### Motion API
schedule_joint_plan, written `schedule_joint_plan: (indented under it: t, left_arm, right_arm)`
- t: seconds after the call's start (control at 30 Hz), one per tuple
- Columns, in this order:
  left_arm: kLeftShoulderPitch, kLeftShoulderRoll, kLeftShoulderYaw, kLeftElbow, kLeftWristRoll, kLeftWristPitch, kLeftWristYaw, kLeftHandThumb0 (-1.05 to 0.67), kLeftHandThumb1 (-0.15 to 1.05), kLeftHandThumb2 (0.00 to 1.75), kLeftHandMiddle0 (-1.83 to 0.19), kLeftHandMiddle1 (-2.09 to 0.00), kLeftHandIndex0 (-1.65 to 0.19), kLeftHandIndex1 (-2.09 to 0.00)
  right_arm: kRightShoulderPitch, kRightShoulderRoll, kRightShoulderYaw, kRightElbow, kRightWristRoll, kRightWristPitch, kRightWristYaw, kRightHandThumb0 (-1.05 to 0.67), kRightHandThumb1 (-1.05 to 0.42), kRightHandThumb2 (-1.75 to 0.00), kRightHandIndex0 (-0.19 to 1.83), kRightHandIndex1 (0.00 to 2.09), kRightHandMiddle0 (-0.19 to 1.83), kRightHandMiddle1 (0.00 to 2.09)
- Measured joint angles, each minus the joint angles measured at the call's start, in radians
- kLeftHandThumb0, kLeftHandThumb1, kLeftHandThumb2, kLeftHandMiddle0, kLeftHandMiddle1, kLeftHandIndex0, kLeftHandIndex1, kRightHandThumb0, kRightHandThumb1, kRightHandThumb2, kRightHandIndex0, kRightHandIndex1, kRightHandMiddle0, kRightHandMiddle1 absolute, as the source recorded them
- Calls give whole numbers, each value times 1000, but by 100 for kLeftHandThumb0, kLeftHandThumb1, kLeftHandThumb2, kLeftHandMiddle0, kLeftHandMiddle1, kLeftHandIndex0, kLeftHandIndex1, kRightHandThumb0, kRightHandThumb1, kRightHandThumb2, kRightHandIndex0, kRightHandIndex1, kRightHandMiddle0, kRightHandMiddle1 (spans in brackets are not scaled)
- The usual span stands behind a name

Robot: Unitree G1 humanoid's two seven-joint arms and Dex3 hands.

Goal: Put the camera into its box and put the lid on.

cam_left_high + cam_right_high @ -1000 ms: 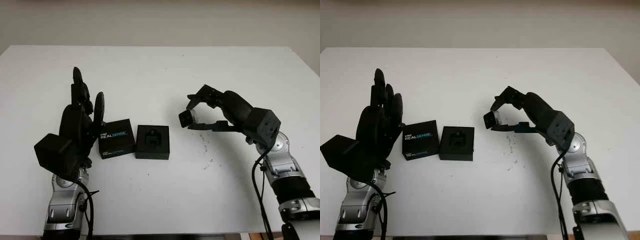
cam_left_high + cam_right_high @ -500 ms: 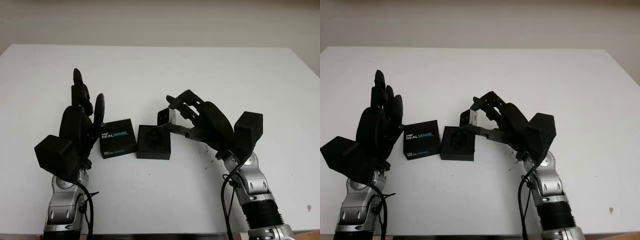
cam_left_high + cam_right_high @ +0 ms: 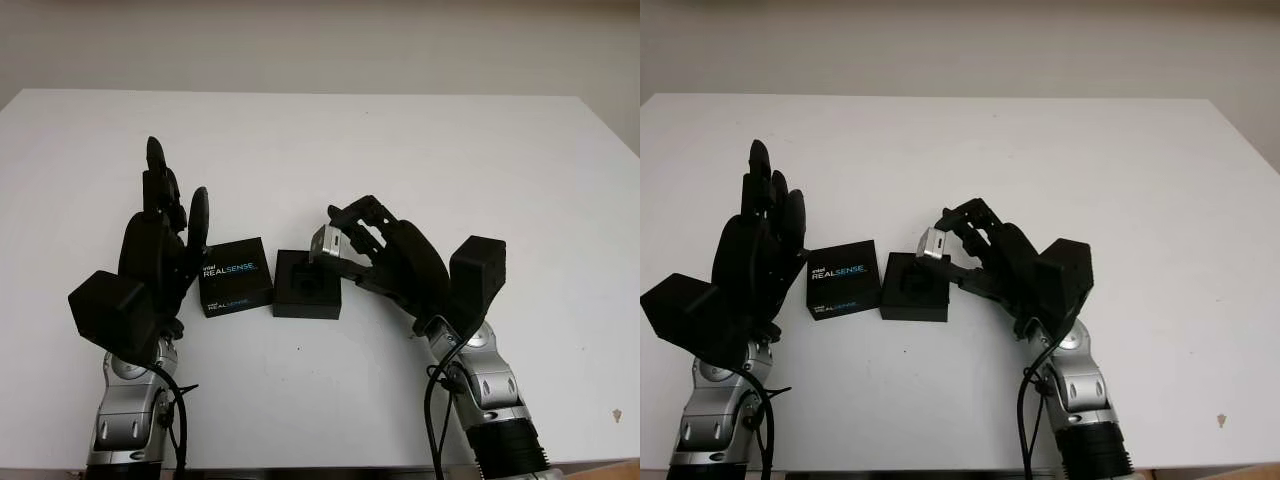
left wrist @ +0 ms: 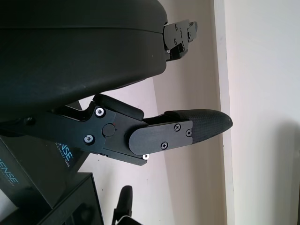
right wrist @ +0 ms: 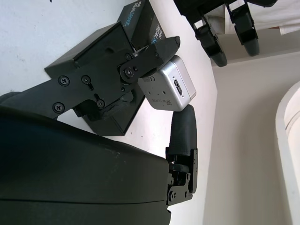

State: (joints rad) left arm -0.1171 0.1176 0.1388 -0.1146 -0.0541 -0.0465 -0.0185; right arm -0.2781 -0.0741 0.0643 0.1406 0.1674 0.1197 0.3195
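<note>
At the near left the left hand [image 3: 150, 260] is held upright and open beside the lid [image 3: 234, 276], while the silver camera [image 3: 328, 243] is pinched in the right hand [image 3: 375, 250] just above the open black box [image 3: 306, 285] on the white table [image 3: 400, 140].

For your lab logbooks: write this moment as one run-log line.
right hand: shut on camera, above box | left hand: open, beside lid | lid: on table | camera not yet in box
</note>
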Motion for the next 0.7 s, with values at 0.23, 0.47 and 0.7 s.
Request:
schedule_joint_plan:
  t: [0.23, 0.47, 0.7]
  left_arm:
    - [0, -2, -1, 1, 2, 0, 3, -73, 105, 55, 19, 0, 19, 0]
    - [0, -5, -4, 4, 4, 0, 5, -73, 105, 55, 19, 0, 19, 0]
    - [0, -5, -5, 6, 8, 1, 7, -73, 105, 55, 19, 0, 19, 0]
  right_arm:
    - [0, 14, 2, 32, 8, 11, 17, -33, -105, -13, 3, 17, 4, 204]
    - [-4, 25, 8, 60, 2, 21, 21, -34, -105, -13, 5, 18, 5, 204]
    - [-15, 52, 24, 77, -8, 23, 9, -35, -105, -13, 8, 21, 8, 207]
